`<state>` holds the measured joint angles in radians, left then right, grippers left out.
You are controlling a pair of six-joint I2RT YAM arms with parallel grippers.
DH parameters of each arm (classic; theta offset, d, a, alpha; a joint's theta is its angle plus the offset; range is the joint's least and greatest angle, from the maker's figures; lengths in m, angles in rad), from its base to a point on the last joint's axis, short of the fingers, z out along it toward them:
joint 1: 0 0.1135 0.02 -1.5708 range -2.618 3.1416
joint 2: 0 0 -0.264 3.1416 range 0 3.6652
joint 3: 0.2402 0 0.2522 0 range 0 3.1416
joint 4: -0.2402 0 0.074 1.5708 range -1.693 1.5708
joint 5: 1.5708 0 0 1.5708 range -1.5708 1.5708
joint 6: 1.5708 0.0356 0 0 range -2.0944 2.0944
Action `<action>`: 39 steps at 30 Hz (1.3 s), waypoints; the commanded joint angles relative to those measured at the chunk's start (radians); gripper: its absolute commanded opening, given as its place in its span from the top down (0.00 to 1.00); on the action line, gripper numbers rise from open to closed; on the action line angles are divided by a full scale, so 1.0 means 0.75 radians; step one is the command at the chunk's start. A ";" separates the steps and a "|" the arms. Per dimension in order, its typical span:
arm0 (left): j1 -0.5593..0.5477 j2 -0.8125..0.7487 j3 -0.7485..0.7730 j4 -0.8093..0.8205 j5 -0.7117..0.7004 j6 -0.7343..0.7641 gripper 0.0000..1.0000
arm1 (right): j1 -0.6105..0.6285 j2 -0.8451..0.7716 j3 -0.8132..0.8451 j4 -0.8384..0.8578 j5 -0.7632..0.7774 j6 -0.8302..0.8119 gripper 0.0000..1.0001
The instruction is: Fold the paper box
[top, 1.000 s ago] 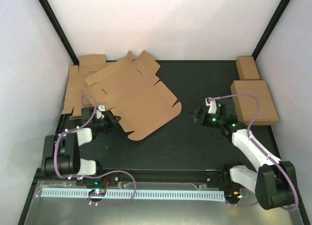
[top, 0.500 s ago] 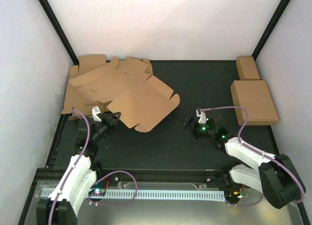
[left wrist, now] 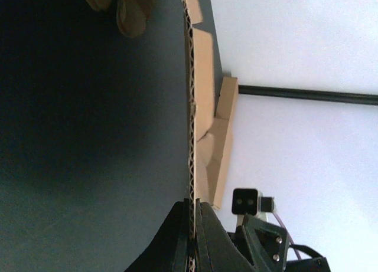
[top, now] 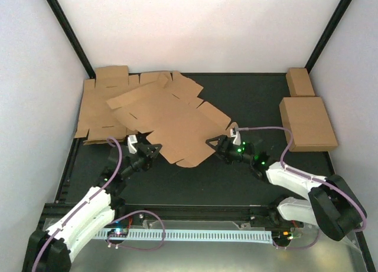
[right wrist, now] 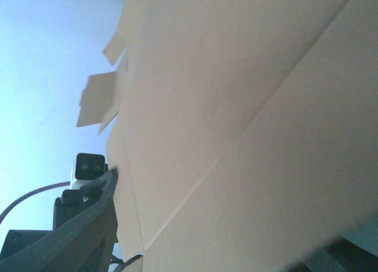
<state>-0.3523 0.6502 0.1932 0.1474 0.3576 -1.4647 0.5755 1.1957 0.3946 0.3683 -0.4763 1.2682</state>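
The paper box (top: 168,115) is a flat brown cardboard sheet with flaps, lying raised over the dark table left of centre. My left gripper (top: 155,149) is shut on its near left edge. In the left wrist view that edge (left wrist: 191,107) runs end-on between the closed fingers of the left gripper (left wrist: 193,216). My right gripper (top: 214,143) stands at the sheet's near right corner, jaws apart around the edge. The sheet (right wrist: 248,118) fills the right wrist view, with one dark finger (right wrist: 88,225) showing at the lower left.
More flat cardboard sheets (top: 94,110) lie stacked at the back left. A folded squarish box (top: 307,121) and a small oblong box (top: 300,81) sit at the right edge of the table. Black frame posts rise at both back corners.
Both arms have swung in toward the middle. The left gripper has carried the sheet rightward and nearer. The right gripper has reached the sheet's right corner, its jaws narrowing somewhat.
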 commanded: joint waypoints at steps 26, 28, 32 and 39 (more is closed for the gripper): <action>-0.212 0.015 0.471 -0.813 -0.659 0.400 0.01 | -0.025 -0.430 0.567 -1.371 0.653 -0.644 0.98; -0.168 0.051 0.501 -0.696 -0.587 0.643 0.01 | -0.025 -0.440 0.646 -1.438 0.690 -0.773 0.98; -0.053 0.206 0.646 -0.605 -0.381 1.054 0.01 | -0.025 -0.430 0.795 -1.555 0.725 -1.025 0.98; 0.085 0.493 0.819 -0.589 -0.342 1.347 0.01 | -0.025 -0.402 0.783 -1.593 0.661 -1.241 0.98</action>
<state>-0.3267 0.9569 0.7666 -0.3412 0.0547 -0.6537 0.5606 0.8875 0.9943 -0.7673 0.0170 0.4885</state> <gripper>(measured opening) 0.988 0.021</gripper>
